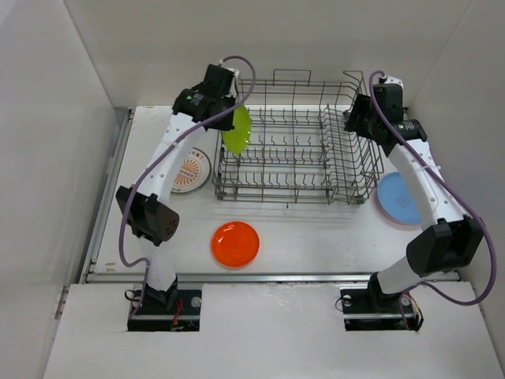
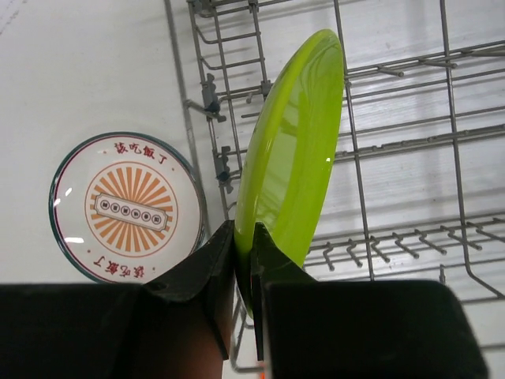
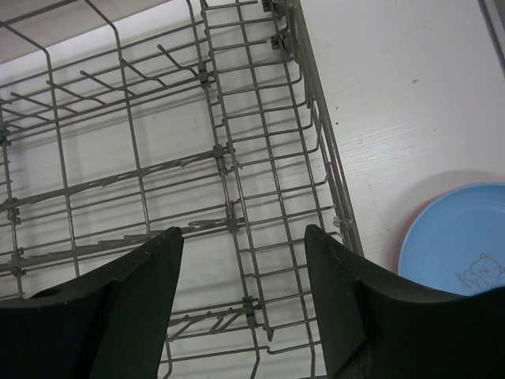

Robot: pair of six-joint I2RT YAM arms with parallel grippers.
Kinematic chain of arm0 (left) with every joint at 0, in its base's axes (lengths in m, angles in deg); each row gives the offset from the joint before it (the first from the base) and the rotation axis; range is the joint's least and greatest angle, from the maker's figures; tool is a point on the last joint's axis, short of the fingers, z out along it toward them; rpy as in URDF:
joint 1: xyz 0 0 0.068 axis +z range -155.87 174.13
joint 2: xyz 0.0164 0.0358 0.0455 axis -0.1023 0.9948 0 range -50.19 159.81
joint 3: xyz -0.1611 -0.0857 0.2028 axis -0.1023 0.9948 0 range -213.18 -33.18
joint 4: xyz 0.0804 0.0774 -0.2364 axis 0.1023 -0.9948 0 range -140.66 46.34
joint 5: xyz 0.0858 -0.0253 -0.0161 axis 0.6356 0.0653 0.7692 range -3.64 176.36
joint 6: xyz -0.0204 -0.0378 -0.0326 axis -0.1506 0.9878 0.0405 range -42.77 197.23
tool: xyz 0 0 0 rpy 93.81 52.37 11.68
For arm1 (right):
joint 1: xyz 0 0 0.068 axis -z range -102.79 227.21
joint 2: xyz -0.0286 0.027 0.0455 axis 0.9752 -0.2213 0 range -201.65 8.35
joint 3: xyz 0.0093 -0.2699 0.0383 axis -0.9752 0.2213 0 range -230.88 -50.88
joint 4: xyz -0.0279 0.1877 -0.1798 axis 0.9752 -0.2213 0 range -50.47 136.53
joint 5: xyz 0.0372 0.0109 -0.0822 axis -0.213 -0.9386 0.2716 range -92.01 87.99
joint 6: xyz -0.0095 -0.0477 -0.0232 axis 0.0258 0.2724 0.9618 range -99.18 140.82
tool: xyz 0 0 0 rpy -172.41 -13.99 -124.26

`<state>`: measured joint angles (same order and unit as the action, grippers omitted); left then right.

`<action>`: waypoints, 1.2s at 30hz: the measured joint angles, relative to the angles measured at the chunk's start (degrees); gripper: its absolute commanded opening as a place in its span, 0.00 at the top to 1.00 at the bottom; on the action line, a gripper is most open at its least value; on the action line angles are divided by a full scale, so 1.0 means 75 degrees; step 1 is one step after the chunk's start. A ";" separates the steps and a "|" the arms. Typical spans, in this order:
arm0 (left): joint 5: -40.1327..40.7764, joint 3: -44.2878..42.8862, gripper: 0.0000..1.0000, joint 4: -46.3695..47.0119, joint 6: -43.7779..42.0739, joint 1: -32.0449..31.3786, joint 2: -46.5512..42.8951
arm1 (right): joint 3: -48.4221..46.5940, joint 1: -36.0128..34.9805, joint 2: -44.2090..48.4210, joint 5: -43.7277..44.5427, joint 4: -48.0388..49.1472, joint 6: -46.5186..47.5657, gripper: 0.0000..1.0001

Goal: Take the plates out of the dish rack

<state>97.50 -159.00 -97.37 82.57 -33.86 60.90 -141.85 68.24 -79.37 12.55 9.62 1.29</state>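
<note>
The grey wire dish rack (image 1: 300, 150) stands at the back middle of the table. My left gripper (image 2: 244, 237) is shut on the rim of the lime green plate (image 2: 296, 150), which it holds up in the air over the rack's left end (image 1: 237, 129). A white plate with an orange sunburst centre (image 1: 189, 170) lies flat left of the rack, also in the left wrist view (image 2: 126, 207). An orange plate (image 1: 235, 243) lies in front of the rack. A light blue plate (image 1: 397, 197) lies right of it. My right gripper (image 3: 245, 237) is open and empty above the rack's right end (image 3: 260, 158).
White walls close in the table at the back and both sides. The rack's tall wire sides (image 1: 359, 95) rise beside my right gripper. The light blue plate also shows at the right wrist view's right edge (image 3: 461, 237).
</note>
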 measured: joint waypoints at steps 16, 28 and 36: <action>-0.6018 0.3468 1.00 -0.1323 -0.3331 0.1271 -0.2081 | 0.0256 -0.0003 0.0184 -0.0335 -0.0035 -0.0061 0.31; -0.5021 0.6513 1.00 -0.1469 -0.5284 0.0140 -0.2649 | 0.0399 -0.0003 0.0236 -0.0347 -0.0067 -0.0090 0.31; -0.4552 0.6831 0.70 -0.0819 -0.5298 -0.0358 -0.2623 | 0.0399 -0.0003 0.0251 -0.0335 -0.0076 -0.0111 0.31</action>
<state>63.36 -107.77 -103.51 42.83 -36.55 41.22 -138.86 68.22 -77.49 10.04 9.06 0.46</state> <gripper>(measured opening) 0.197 0.688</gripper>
